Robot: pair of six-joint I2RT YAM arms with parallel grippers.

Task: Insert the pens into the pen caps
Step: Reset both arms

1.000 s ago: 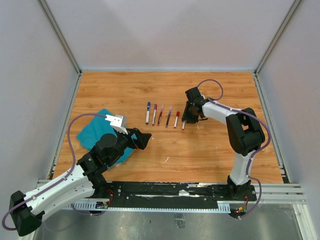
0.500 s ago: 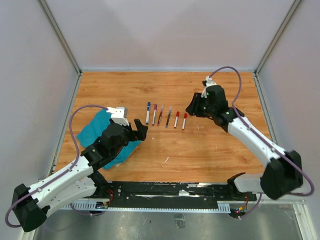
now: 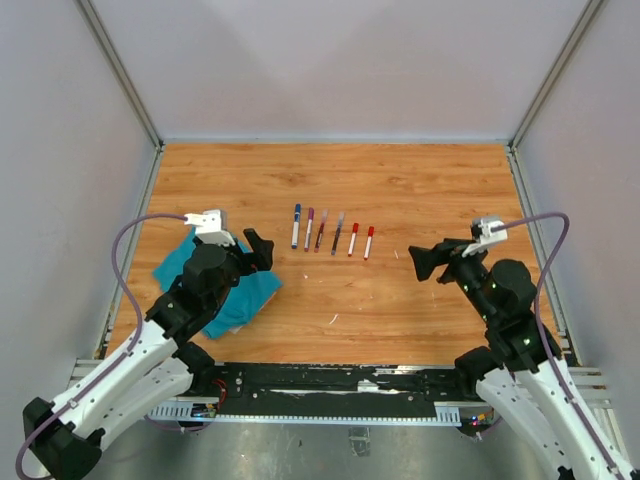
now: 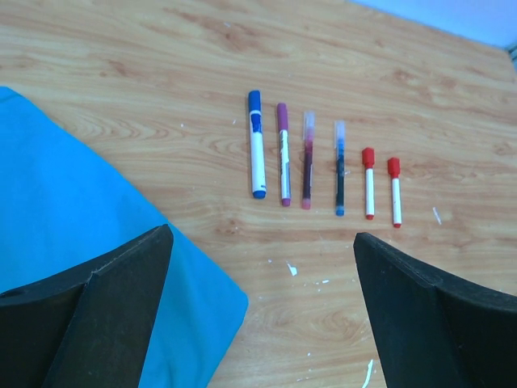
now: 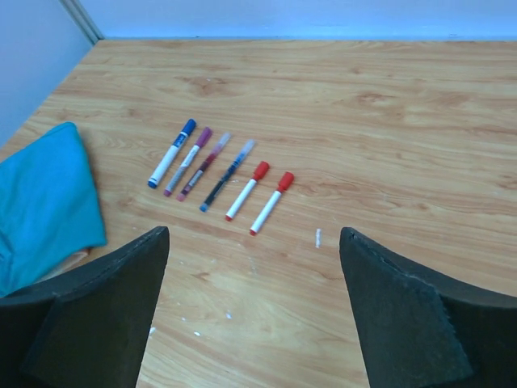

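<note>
Six slim plastic pens (image 3: 338, 232) are laid side by side on the wood-grain worktop (image 3: 420, 190). Each is capped: one blue cap (image 4: 254, 100), one purple cap (image 4: 282, 111), two clear caps (image 4: 308, 123) and two stubby red caps (image 4: 367, 156). The left tool (image 3: 260, 245), matte black and blunt-fingered, is held wide open above the edge of a soft teal cloth (image 3: 255, 292), near the row's left end. The right tool (image 3: 425, 260) is likewise spread and empty, to the right of the row. The worktop is enclosed by pale, smooth walls (image 3: 330, 70).
</note>
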